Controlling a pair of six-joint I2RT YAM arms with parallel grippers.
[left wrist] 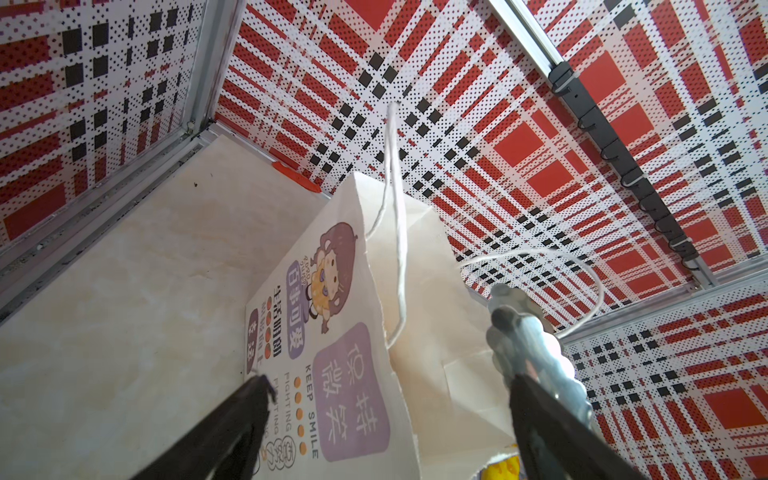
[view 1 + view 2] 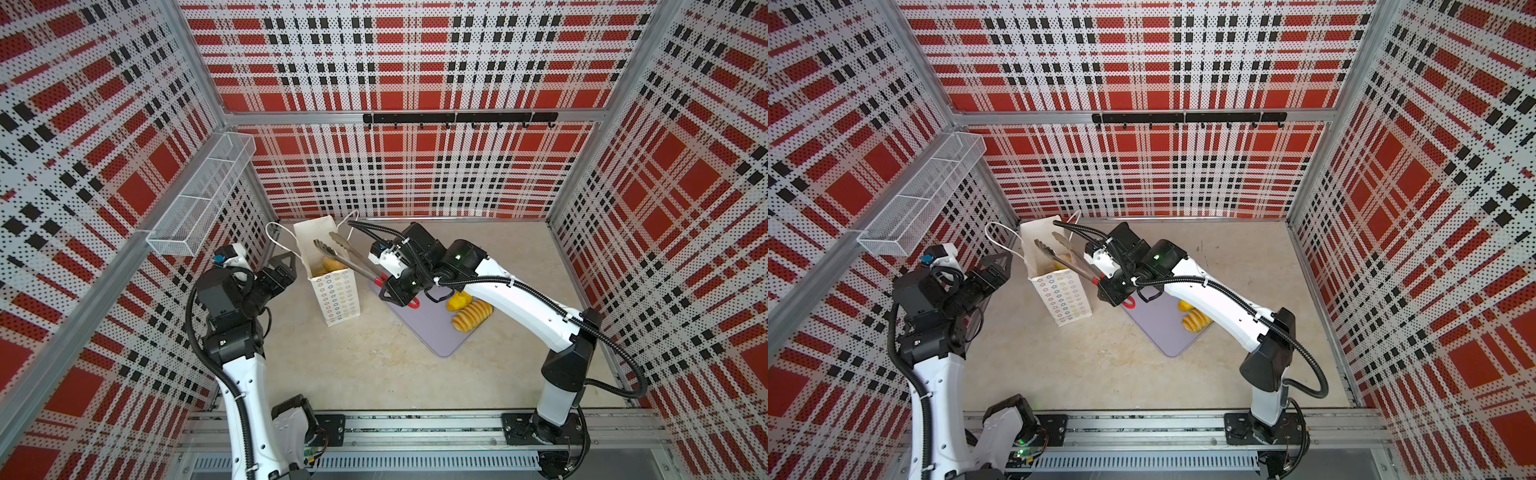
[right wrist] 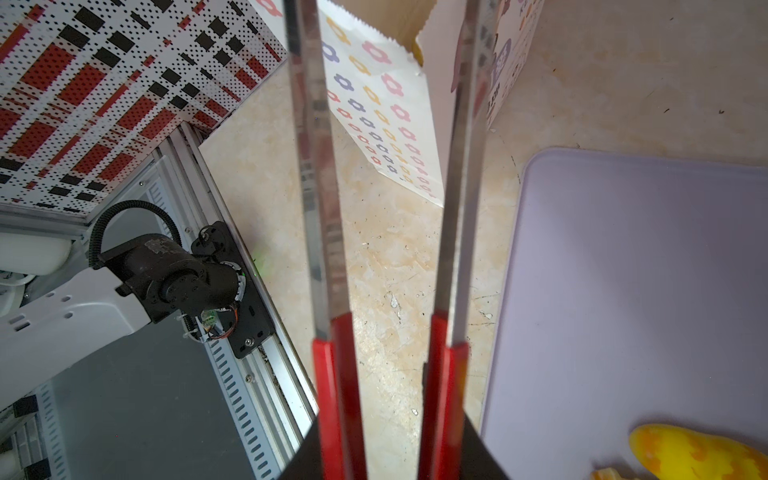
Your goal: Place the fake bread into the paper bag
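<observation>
Paper bag (image 2: 336,299) left of board (image 2: 428,328), fake bread (image 2: 471,316) on board

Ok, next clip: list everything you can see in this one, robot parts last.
paper bag: one, white with coloured rings on its side, upright at the table's back left.
fake bread: two, yellow, on the board; more yellow inside the bag, count hidden.
tongs: one, metal with red handles, tips apart at the bag's mouth, nothing between them.
board: one, lilac, flat, right of the bag.
wire basket: one, white, left wall.
hook rail: one, black, back wall.
table: one, beige.
left gripper: jaws open, empty, beside the bag.
right gripper: jaws shut on the tongs' handles.
</observation>
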